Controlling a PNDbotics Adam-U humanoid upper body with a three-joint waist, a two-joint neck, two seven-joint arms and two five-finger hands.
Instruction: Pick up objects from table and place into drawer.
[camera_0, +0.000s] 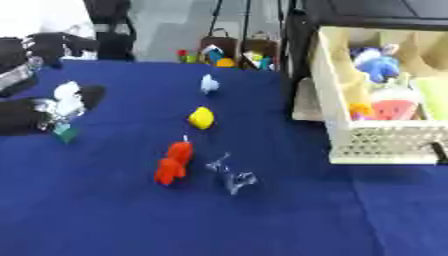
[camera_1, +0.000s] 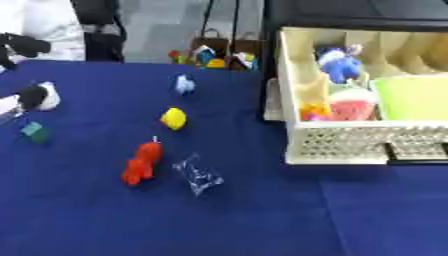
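**Left eye view: hand at the table's left edge, objects in a row, drawer open**

Nearest on the blue table (camera_0: 105, 220), a clear crumpled wrapper (camera_0: 231, 177) is seen, with an orange-red toy (camera_0: 174, 162) just beside it on its left. Farther back, a yellow object (camera_0: 201, 118) is set, and beyond that a small white-and-blue object (camera_0: 209, 83); the four are spread in a loose line running away from the camera.

At the left edge, the left hand (camera_0: 35, 114) is brought in low over the cloth, its black forearm entering from the side. A white object (camera_0: 67, 95) is seen at its fingers, but whether the fingers are curled round it cannot be told. A small green block (camera_1: 35, 131) is lying on the cloth just beside the hand, on the near side.

To the right, the cream drawer (camera_0: 385, 142) is pulled open, its perforated front wall turned toward the camera. Inside, a red-and-pink item (camera_1: 353, 109), a lime-green sheet (camera_1: 411, 97) and, in a farther compartment, a blue plush toy (camera_1: 339, 64) are held.

The right hand is shown in neither view.
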